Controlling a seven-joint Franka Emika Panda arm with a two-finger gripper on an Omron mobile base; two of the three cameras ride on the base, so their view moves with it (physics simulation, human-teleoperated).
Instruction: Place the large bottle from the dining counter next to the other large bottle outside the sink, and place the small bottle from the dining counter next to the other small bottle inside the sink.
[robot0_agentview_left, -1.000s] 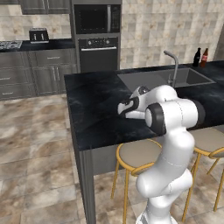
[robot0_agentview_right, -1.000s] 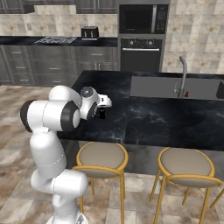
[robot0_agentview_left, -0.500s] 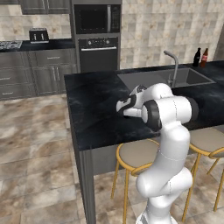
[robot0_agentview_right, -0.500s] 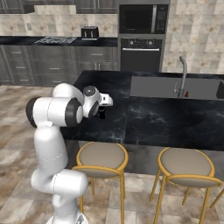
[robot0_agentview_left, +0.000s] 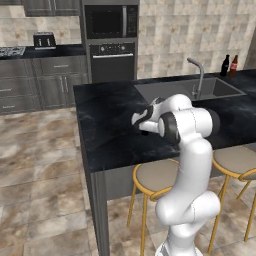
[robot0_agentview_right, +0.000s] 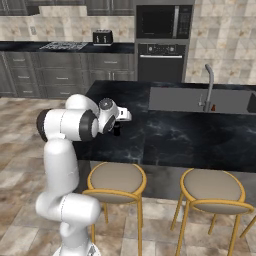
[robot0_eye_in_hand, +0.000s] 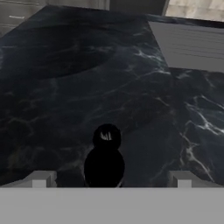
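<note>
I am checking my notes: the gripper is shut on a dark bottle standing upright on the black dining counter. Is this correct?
Not quite: the gripper is open, its fingertips apart on either side of the dark bottle. The hand view shows it. The bottle stands upright on the black dining counter.

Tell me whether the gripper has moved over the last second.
Yes, slightly. In the left base view the gripper has shifted left over the counter, away from the faucet.

near-black small bottle (robot0_eye_in_hand: 104, 162), black white-veined marbled dining counter (robot0_eye_in_hand: 65, 87), gold-legged stool (robot0_agentview_right: 116, 184)
</note>
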